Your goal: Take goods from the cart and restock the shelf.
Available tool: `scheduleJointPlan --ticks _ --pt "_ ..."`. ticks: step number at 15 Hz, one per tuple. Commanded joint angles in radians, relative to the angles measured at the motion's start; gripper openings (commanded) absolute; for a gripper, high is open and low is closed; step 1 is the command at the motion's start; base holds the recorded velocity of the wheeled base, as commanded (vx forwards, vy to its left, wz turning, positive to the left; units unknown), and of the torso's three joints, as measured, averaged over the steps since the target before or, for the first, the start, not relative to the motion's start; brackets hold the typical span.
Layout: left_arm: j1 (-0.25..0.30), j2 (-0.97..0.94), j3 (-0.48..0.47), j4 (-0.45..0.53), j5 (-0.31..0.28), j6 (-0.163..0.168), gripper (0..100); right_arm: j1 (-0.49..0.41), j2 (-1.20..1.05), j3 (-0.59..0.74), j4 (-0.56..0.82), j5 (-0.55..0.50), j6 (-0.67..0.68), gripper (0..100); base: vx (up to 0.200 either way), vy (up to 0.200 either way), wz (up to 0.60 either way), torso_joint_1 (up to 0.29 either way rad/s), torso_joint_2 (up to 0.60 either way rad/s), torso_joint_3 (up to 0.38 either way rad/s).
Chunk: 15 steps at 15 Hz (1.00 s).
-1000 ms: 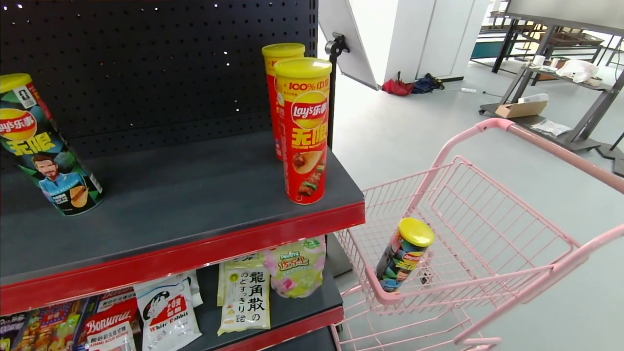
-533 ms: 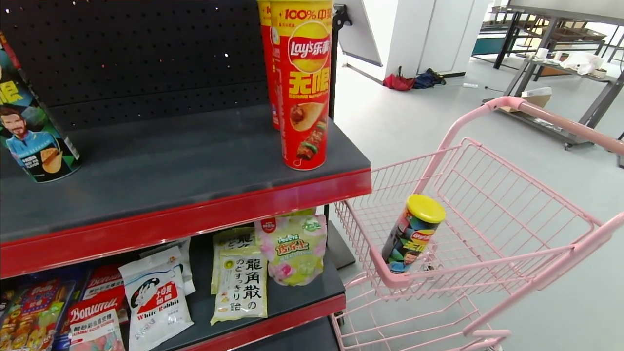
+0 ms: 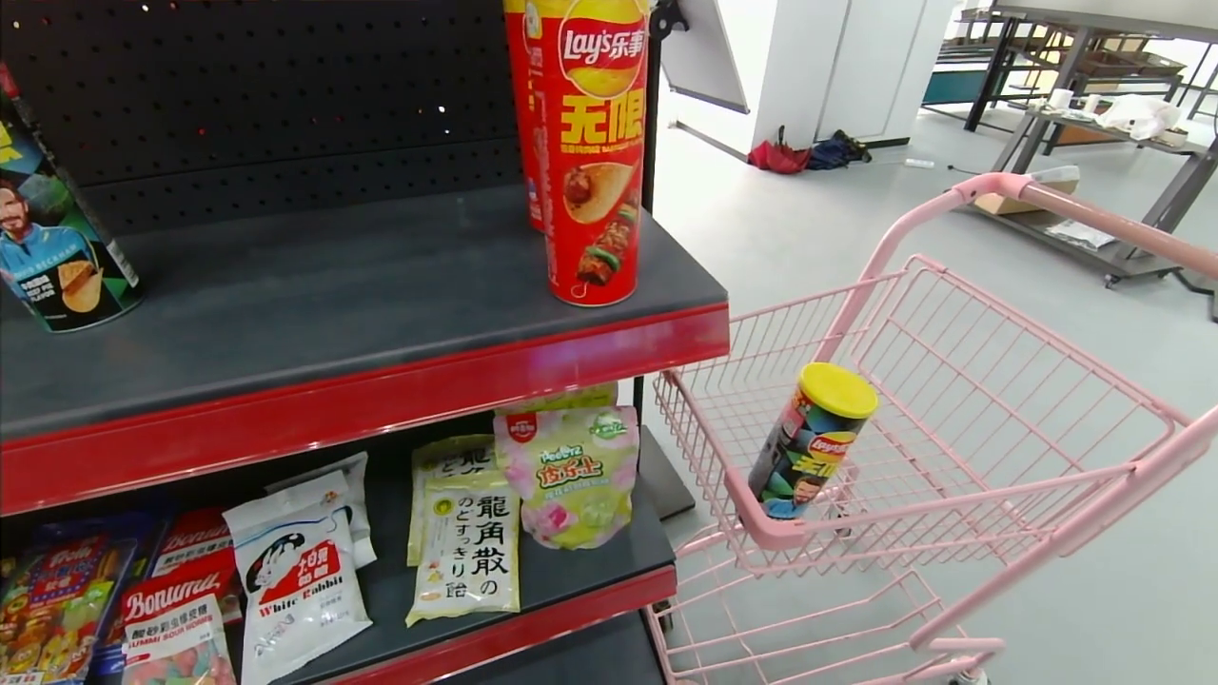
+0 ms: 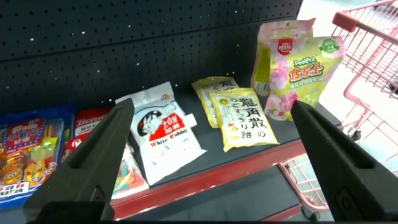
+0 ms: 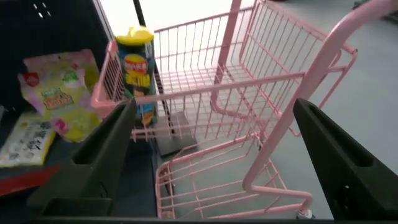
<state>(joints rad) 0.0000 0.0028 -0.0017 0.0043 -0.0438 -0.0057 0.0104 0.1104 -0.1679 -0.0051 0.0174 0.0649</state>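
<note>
A chips can with a yellow lid [image 3: 811, 442] leans in the near corner of the pink cart [image 3: 990, 183]. In the right wrist view the same can [image 5: 138, 68] stands behind the cart's wire wall [image 5: 329, 50]. My right gripper [image 5: 214, 106] is open and empty, some way short of the cart. On the upper shelf [image 3: 333, 285] two red chips cans [image 3: 590, 162] stand at the right end, and a dark green can [image 3: 57, 257] stands at the left. My left gripper [image 4: 212, 106] is open and empty, facing the lower shelf.
The lower shelf holds snack bags: a white one [image 4: 165, 134], yellow-green ones [image 4: 245, 118] and a pink-green one [image 4: 295, 68]. A wide bare stretch of the upper shelf lies between the green can and the red cans. Grey floor with metal tables lies beyond the cart.
The head camera has moved lower, so the shelf and cart sit higher in the picture and more of the lower shelf shows. The cans have not moved.
</note>
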Motion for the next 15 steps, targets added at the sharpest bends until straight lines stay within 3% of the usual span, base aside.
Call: scheduleJointPlan --ticks 1,2,3,5,7,15 --pt "0.000 0.000 0.000 0.000 -0.001 0.000 100 0.080 0.624 -0.450 -0.018 0.073 0.098 100 0.000 0.000 0.00 0.000 0.00 0.000" --pt "0.000 0.000 0.000 0.000 0.001 0.000 100 0.200 0.739 -0.344 -0.108 0.078 0.033 100 0.000 0.000 0.00 0.000 0.00 0.000" --pt "0.000 0.000 0.000 0.000 -0.001 0.000 100 0.249 0.873 -0.274 -0.276 0.078 0.042 100 0.000 0.000 0.00 0.000 0.00 0.000" --pt "0.000 0.000 0.000 0.000 0.001 0.000 100 0.276 1.213 -0.144 -0.728 0.082 0.049 100 0.000 0.000 0.00 0.000 0.00 0.000" --pt "0.000 0.000 0.000 0.000 -0.001 0.000 100 0.278 1.470 -0.110 -0.974 0.081 0.049 100 0.000 0.000 0.00 0.000 0.00 0.000" --pt "0.000 0.000 0.000 0.000 -0.001 0.001 100 0.284 1.628 -0.153 -1.013 0.111 0.082 100 0.000 0.000 0.00 0.000 0.00 0.000"
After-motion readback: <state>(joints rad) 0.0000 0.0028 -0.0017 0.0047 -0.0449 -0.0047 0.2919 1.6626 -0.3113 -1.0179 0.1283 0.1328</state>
